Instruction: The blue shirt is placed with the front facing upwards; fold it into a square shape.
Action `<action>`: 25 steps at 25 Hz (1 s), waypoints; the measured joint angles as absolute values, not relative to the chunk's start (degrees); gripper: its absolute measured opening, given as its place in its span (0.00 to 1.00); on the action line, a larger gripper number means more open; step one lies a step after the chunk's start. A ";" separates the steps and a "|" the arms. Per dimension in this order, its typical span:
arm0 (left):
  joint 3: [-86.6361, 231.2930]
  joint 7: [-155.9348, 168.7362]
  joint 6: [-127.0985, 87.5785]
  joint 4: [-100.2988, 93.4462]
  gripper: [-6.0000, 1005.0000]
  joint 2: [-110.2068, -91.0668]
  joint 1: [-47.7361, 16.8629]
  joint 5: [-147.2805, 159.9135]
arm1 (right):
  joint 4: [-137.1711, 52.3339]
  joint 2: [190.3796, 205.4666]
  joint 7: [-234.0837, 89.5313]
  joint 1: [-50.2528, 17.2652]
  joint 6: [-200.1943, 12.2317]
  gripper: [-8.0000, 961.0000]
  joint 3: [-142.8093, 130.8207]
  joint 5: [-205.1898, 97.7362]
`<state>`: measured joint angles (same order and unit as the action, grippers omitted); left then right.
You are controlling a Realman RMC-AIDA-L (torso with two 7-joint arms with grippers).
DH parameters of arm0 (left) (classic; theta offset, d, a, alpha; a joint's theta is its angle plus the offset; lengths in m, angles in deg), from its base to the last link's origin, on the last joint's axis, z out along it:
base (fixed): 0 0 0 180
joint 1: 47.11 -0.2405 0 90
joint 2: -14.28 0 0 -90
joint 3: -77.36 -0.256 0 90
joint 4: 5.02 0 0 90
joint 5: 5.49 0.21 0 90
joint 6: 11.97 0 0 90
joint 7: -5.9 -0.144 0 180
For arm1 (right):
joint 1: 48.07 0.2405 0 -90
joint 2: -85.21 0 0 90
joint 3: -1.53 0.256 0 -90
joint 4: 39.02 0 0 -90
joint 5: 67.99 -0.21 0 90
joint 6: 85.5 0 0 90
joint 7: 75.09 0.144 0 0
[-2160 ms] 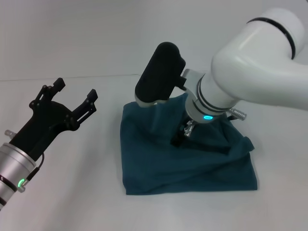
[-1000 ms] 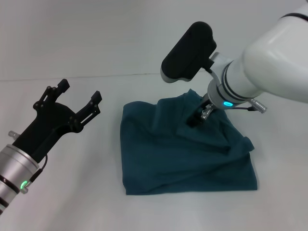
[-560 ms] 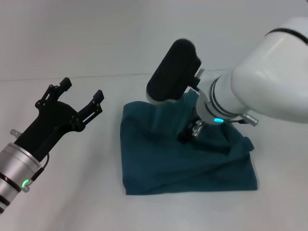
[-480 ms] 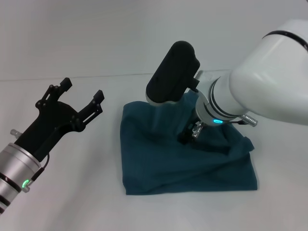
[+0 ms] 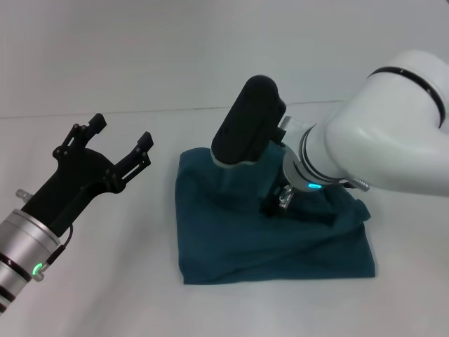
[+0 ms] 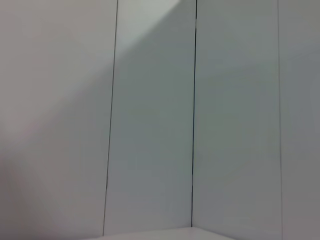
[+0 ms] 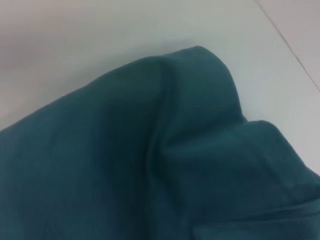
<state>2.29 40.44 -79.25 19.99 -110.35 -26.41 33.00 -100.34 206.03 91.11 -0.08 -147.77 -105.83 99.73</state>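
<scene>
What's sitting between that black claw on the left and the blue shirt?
Nothing: the head view shows only bare white table between the open left gripper and the blue shirt.

The blue shirt [image 5: 266,235] lies folded into a rough, rumpled square on the white table, right of centre. Its far right part is bunched into raised creases.

Soft, even, bright light falls from above; the white worktop [image 5: 105,295] shows only faint shadows. The shirt [image 5: 273,242] reads dark, its folds shaded. The right wrist view is slightly soft up close. A diagonal shadow crosses the wall panels [image 6: 150,125].
</scene>
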 joint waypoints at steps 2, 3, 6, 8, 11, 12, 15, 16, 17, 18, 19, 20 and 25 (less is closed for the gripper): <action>2.11 40.45 -79.31 19.97 0.91 -110.35 -26.38 33.00 | -99.68 205.99 91.40 0.16 -147.24 0.83 -106.86 99.86; 1.98 40.44 -79.31 19.96 0.91 -110.35 -26.36 33.00 | -99.28 205.97 91.45 0.33 -147.03 0.83 -107.15 99.87; 1.72 40.45 -79.33 19.94 0.91 -110.35 -26.35 33.00 | -97.89 205.89 91.52 0.84 -146.34 0.83 -107.68 99.92; 1.63 40.48 -79.35 19.94 0.91 -110.35 -26.35 33.00 | -97.10 205.75 91.55 1.03 -145.87 0.83 -107.77 99.97; 1.59 40.52 -79.40 19.94 0.91 -110.35 -26.41 33.00 | -95.57 205.55 91.66 1.49 -144.84 0.83 -107.77 100.03; 1.59 40.52 -79.41 19.94 0.91 -110.35 -26.42 33.00 | -94.94 205.48 91.74 1.67 -144.33 0.83 -107.74 100.04; 1.59 40.52 -79.47 19.94 0.91 -110.35 -26.43 33.00 | -93.09 205.35 92.05 2.14 -142.88 0.82 -107.65 100.05; 1.59 40.52 -79.47 19.94 0.91 -110.35 -26.43 33.00 | -92.59 205.28 92.29 2.27 -142.42 0.82 -107.60 100.07; 1.59 40.52 -79.47 19.94 0.91 -110.35 -26.41 33.00 | -92.28 205.16 92.54 2.35 -142.08 0.82 -107.50 100.09; 1.59 40.52 -79.47 19.94 0.91 -110.35 -26.40 33.00 | -92.14 205.03 92.80 2.40 -141.78 0.82 -107.36 100.12; 1.59 40.51 -79.47 19.94 0.91 -110.35 -26.40 33.00 | -92.10 204.89 93.01 2.43 -141.55 0.82 -107.11 100.14; 1.59 40.50 -79.47 19.94 0.91 -110.35 -26.40 33.00 | -92.10 204.81 93.10 2.45 -141.44 0.82 -106.81 100.14; 1.60 40.46 -79.47 19.94 0.91 -110.35 -26.37 33.00 | -92.32 204.21 93.13 2.47 -141.30 0.82 -104.78 100.14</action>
<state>1.60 40.46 -79.47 19.94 -110.35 -26.37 33.00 -92.32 204.21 93.13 2.47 -141.30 -104.78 100.14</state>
